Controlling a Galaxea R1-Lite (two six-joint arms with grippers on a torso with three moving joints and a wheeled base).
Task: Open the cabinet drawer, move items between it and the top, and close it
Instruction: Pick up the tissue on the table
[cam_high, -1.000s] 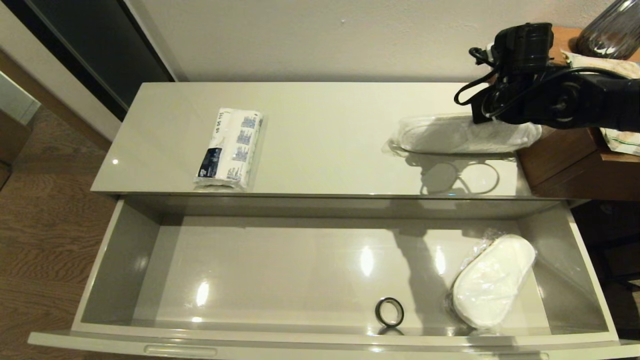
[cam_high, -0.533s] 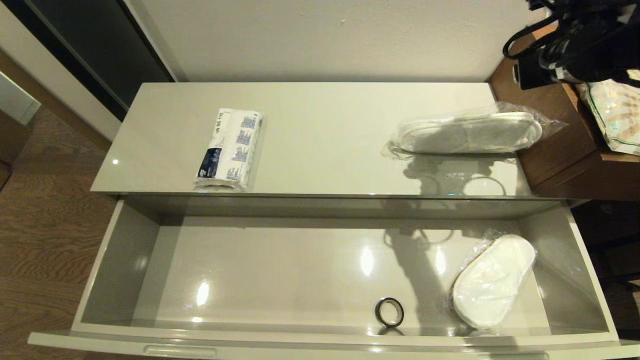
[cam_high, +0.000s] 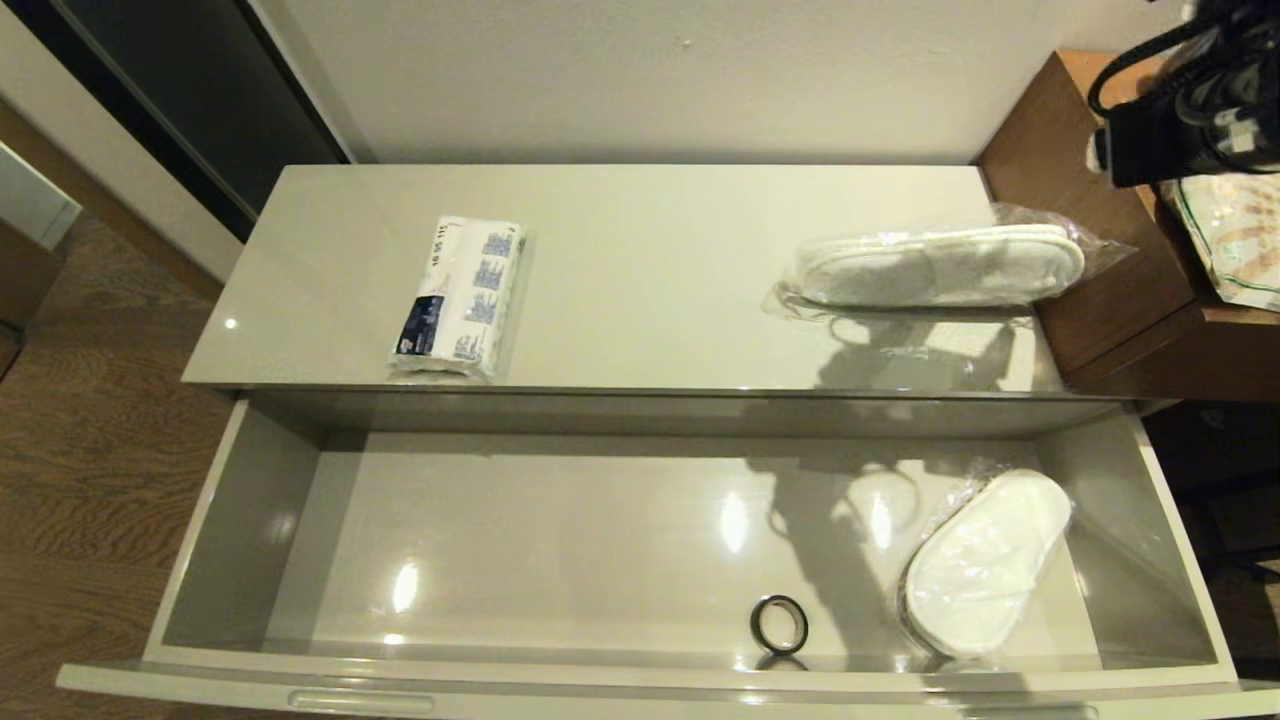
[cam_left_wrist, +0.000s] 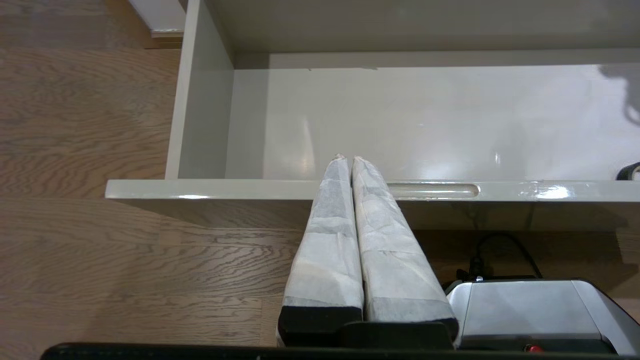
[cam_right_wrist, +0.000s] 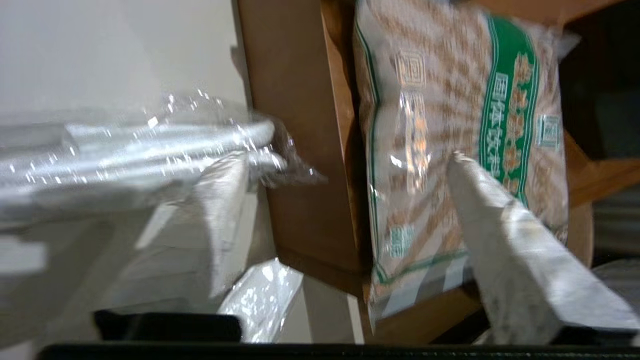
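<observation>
Drawer (cam_high: 250, 500) — the long, shallow, glossy grey-beige one as wide as the cabinet — is standing pulled fully out, its front edge with a narrow slot-shaped handle (cam_high: 360, 701) showing at the bottom of the head view. Inside it, toward the robot's right, a flat white slipper in clear plastic (cam_high: 985, 562) is lying at a slant on the drawer floor, and a small black ring (cam_high: 779, 623) is resting just beside it, nearer the front wall, apart from the slipper.

On the long glossy cream-beige cabinet top (cam_high: 650, 270), a white plastic-wrapped tissue pack with a dark blue label (cam_high: 460, 295) is lying toward the left half, near the front edge. Well apart from it, at the right end, a second pair of flat white slippers in clear plastic (cam_high: 940, 265) is lying lengthwise, its wrapper overhanging toward the brown wooden unit (cam_high: 1090, 250) that is standing against the cabinet.

The right gripper (cam_right_wrist: 345, 200) is hanging raised above that wooden unit (only part of the black arm shows in the head view), its fingers spread wide and holding nothing, with a green-and-brown patterned packet (cam_right_wrist: 450, 125) lying beyond them. The left gripper (cam_left_wrist: 348, 159) is hovering at the drawer's front edge near its left end — its two paper-wrapped fingers (cam_left_wrist: 330, 225) pressed together, empty.
</observation>
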